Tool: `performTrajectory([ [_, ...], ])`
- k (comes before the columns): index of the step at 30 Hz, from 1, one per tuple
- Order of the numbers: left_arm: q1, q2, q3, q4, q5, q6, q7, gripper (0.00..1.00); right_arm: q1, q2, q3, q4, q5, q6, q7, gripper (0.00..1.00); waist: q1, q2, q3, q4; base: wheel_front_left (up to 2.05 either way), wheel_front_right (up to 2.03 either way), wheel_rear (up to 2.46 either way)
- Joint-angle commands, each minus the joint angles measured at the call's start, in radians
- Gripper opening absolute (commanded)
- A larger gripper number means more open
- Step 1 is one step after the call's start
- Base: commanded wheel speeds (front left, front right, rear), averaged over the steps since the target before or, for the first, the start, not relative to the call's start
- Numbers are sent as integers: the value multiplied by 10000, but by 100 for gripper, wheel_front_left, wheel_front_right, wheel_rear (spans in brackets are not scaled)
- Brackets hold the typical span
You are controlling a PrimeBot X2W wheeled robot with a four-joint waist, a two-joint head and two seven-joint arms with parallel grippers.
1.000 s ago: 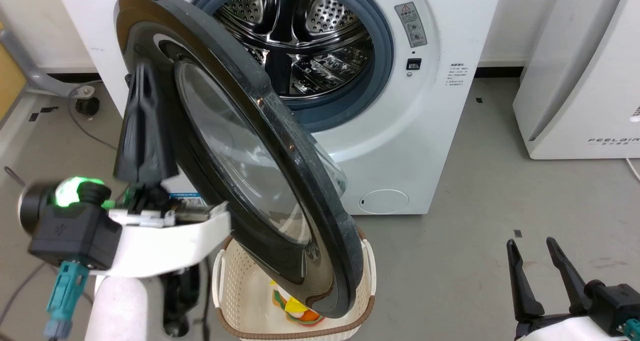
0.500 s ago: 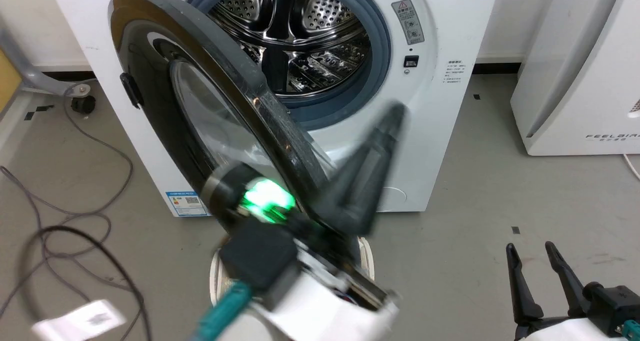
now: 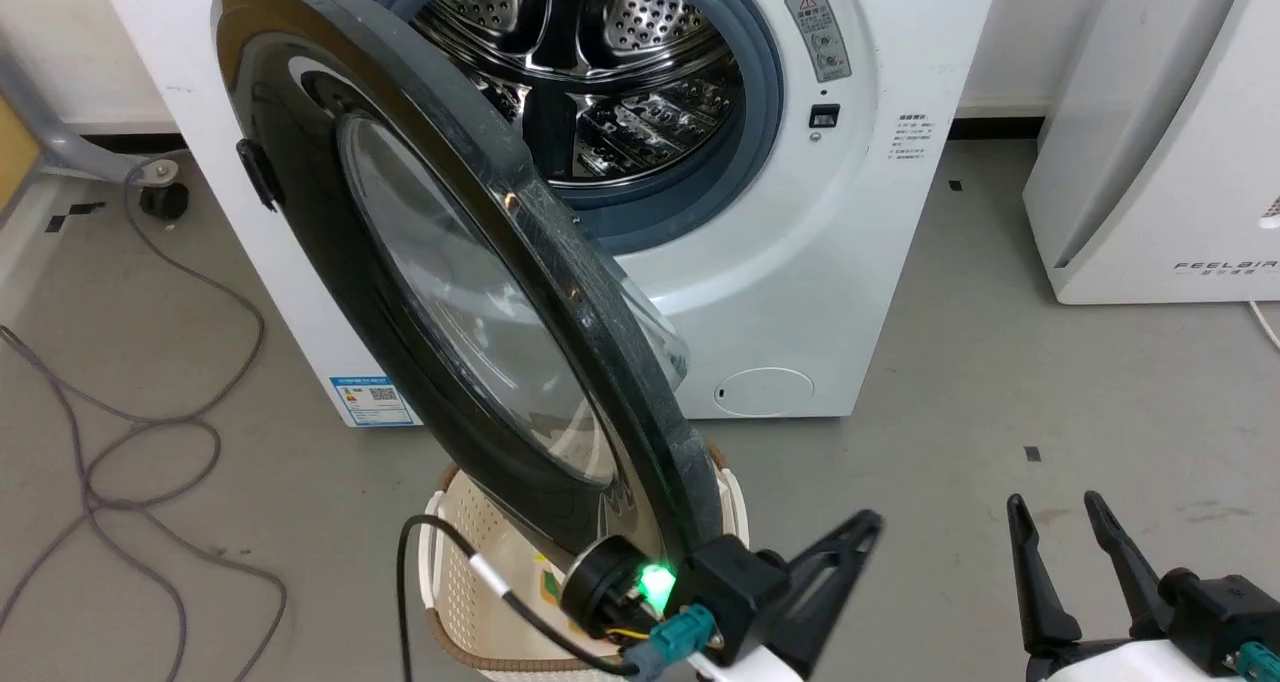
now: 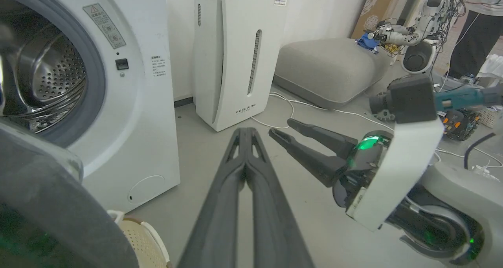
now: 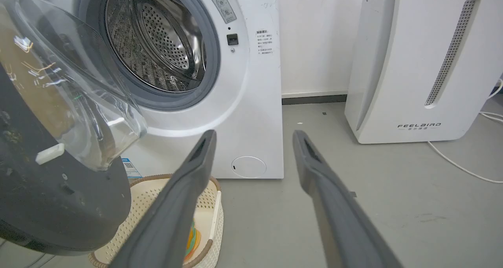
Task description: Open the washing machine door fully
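Half the job, or a little more, looks done: the washing machine door (image 3: 470, 292) is unlatched and swung well out from the washing machine (image 3: 820, 292). Its free edge points toward the robot and hangs over a cream basket (image 3: 450, 572) on the floor (image 3: 980, 362). The steel drum (image 3: 600, 72) and its grey-blue seal (image 3: 765, 112) are in plain sight behind it. The head view sees the door nearly edge-on, so its exact angle is hard to judge — it seems to stand about square to the machine's front, not folded back beside it.

Neither gripper holds the door. The left gripper (image 3: 858, 530) sits low in the head view, near the door's bottom rim, closed on nothing. Its own wrist view agrees: the two fingers (image 4: 224, 189) meet along their length and point across bare floor, with the door's dark rim at the lower left. The right gripper (image 3: 1054, 504) rests at the lower right, well apart from the door, its fingers spread wide and empty.

What is left is the last part of the swing — carrying the door on toward its hinge side until it stops. The left gripper appears to be on the door's inner, glass-bowl side, so a sideways push with its closed fingers looks like the natural way to finish.
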Motion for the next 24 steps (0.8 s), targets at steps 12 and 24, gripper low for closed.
performTrajectory([
  [12,-1090,-146,792,2473,-83,724,-1131,0,-121,36,100,262,170,8,-96,100,-1,0,19,-106,0,0,0],
  [24,-892,-182,950,2885,-521,1309,-1465,0,-49,36,23,410,283,8,-136,100,-1,0,-39,11,0,0,0],
])
